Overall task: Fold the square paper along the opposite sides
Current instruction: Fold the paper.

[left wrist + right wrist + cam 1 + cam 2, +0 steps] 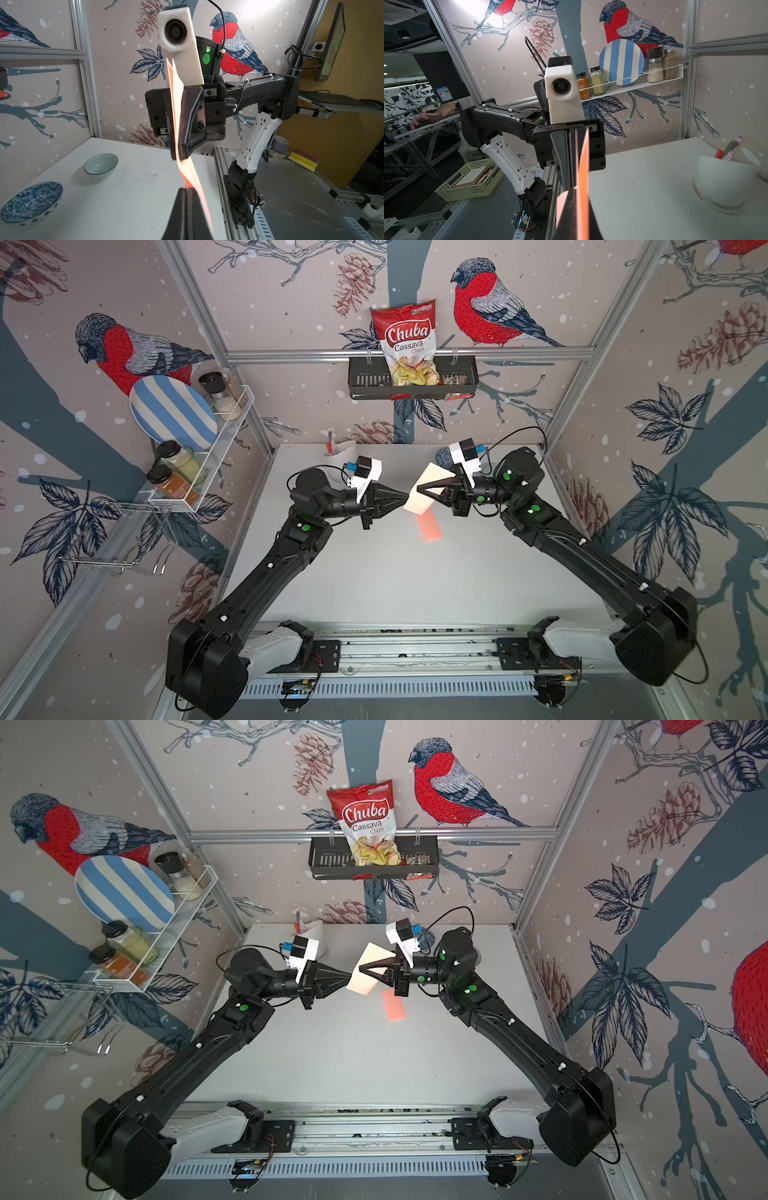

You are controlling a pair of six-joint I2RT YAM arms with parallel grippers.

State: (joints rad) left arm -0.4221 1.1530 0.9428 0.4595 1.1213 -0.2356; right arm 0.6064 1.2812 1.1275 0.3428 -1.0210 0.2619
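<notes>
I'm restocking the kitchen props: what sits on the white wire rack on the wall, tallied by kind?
Seasoning jars: 4 (orange spice jar, pale yellow jar, black-topped jar, brown spice jar)
Striped plate: 1
Total: 5

A red and white bag of chips (409, 344) stands in a black metal basket (365, 381) on the back wall. A round plate with blue and white stripes (172, 414) leans in a white wire shelf (226, 441), with spice jars (178, 461) next to it. On the white table (395, 580) sit a white cup (341, 450), a small pale green bowl (101, 165) and a blue patterned bowl (31, 202).
</notes>
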